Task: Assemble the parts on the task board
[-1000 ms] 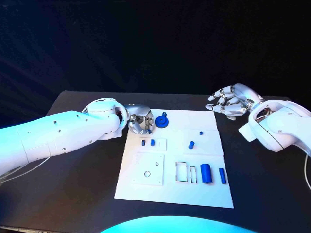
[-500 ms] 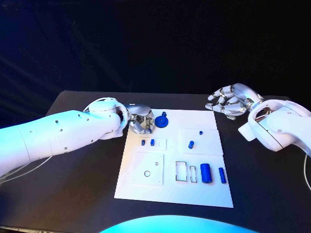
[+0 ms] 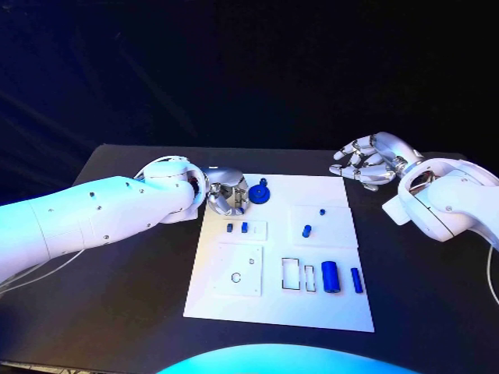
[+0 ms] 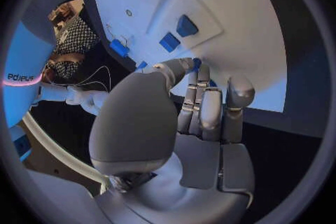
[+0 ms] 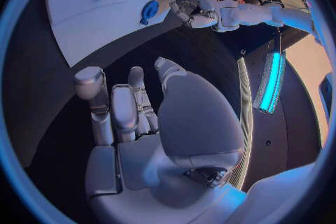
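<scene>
The scene was dim, with a black backdrop and a dark bench point(image 3: 126, 312) that swallowed detail. A cool blue light fell from the robot's left and tinted the left arm point(image 3: 81, 222) cyan. The white task board point(image 3: 274, 312) was the brightest surface and showed no glare. Small highlights glinted on the right robot hand point(image 3: 366, 162). Both wrist views were fisheye circles in dark frames, bending the board's straight edges. A lit cyan strip point(image 5: 270, 81) glowed in the right wrist view.
</scene>
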